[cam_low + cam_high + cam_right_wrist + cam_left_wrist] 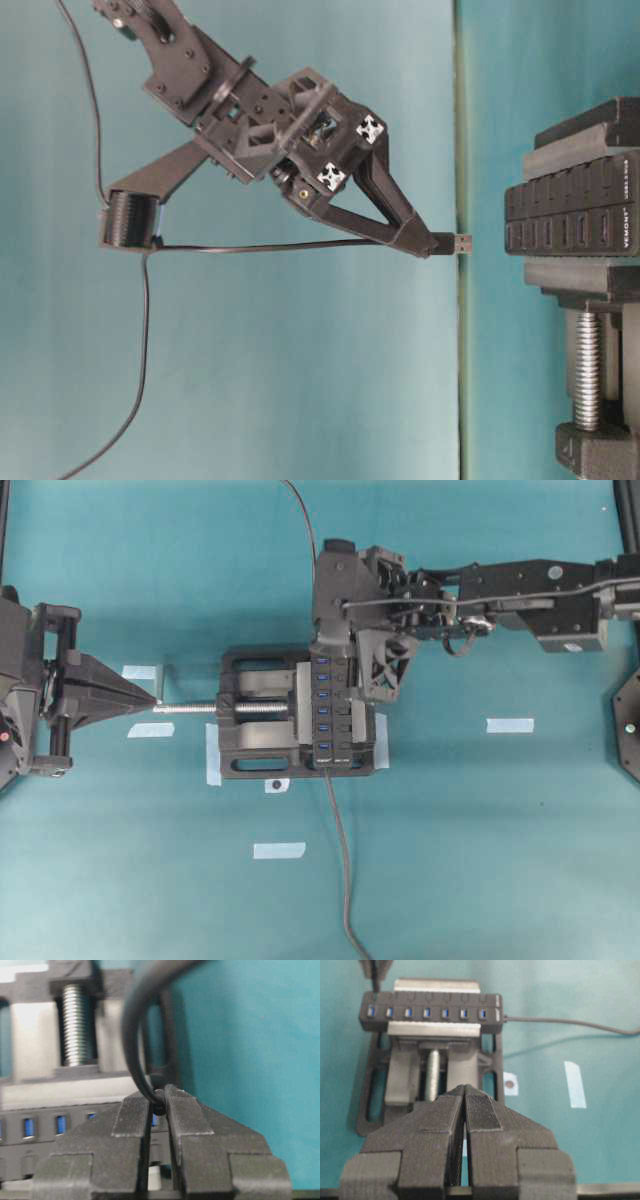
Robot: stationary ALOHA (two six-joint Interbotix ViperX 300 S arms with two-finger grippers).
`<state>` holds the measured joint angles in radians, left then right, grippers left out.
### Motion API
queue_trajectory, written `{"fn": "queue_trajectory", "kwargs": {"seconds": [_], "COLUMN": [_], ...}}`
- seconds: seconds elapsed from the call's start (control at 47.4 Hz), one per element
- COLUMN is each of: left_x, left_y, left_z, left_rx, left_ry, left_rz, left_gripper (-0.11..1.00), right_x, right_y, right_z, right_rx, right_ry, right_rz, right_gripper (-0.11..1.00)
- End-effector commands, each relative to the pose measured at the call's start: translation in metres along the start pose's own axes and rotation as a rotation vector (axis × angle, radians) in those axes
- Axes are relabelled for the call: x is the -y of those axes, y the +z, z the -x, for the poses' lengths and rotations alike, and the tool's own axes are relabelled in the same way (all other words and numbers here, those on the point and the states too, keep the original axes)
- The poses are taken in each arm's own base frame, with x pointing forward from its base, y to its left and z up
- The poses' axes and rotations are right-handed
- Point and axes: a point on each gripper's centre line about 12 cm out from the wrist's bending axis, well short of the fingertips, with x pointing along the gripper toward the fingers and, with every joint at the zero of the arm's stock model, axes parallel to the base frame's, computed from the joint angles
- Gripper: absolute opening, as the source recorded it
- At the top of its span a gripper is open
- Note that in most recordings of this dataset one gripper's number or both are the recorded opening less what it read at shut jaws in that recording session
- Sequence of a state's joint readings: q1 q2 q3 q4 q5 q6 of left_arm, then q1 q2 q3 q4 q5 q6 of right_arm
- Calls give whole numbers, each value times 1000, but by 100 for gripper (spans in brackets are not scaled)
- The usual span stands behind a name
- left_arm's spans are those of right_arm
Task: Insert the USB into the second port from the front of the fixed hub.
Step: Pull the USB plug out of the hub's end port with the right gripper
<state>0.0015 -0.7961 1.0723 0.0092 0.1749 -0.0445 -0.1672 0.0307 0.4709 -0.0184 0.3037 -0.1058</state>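
Teal tabletop with pale tape strips, right hand clamped on USB, left hand pressed together.

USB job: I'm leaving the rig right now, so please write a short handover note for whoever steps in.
Right claw: shut on the small black USB plug with its thin dark cable, metal tip exposed.
Left claw: shut, holding nothing, near the end of the silver vise screw.
Long black hub with seven blue slots: clamped in the black vise.
Done: plug picked up, brought near the hub.
Left: align with the second port from the front and insert.
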Motion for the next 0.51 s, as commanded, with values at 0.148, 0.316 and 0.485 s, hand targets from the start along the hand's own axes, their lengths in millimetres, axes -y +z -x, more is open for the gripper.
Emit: {"fn": "queue_trajectory", "kwargs": {"seconds": [0.148, 0.316, 0.485], "left_x": [0, 0, 0], "left_y": [7, 7, 6], "left_z": [1, 1, 1], "left_rx": [18, 18, 18], "left_ry": [-1, 0, 0], "left_rz": [3, 2, 2], "left_gripper": [0, 0, 0], "right_x": [-5, -5, -6], "right_y": [24, 25, 25], "right_z": [22, 29, 33], "right_rx": [81, 75, 60], "right_ry": [4, 6, 9], "right_rz": [-1, 0, 3], "right_gripper": [8, 8, 8]}}
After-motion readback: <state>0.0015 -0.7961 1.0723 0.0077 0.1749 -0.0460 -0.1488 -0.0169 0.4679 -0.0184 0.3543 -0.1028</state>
